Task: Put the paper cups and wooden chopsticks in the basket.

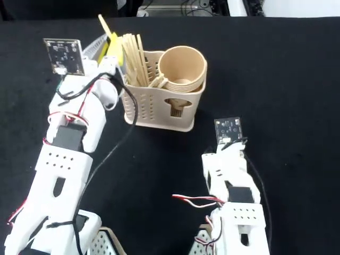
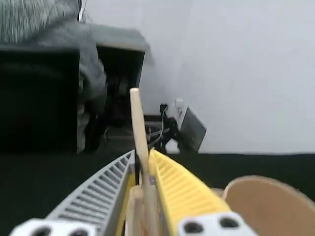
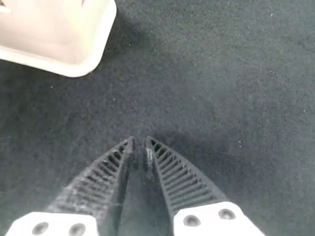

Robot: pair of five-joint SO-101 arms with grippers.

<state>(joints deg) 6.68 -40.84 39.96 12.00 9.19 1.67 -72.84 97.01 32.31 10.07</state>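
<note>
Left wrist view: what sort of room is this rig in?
Probably a lab or workshop bench rather than a home: a black cloth-covered table, a bare white wall, and loose cables with a grey box behind the table.

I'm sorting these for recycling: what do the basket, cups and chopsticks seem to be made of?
Basket: likely moulded plastic, smooth beige, with even slotted walls. Cups: paper, matte tan, thin rolled rims. Chopsticks: pale bare wood, matte, it seems.
</note>
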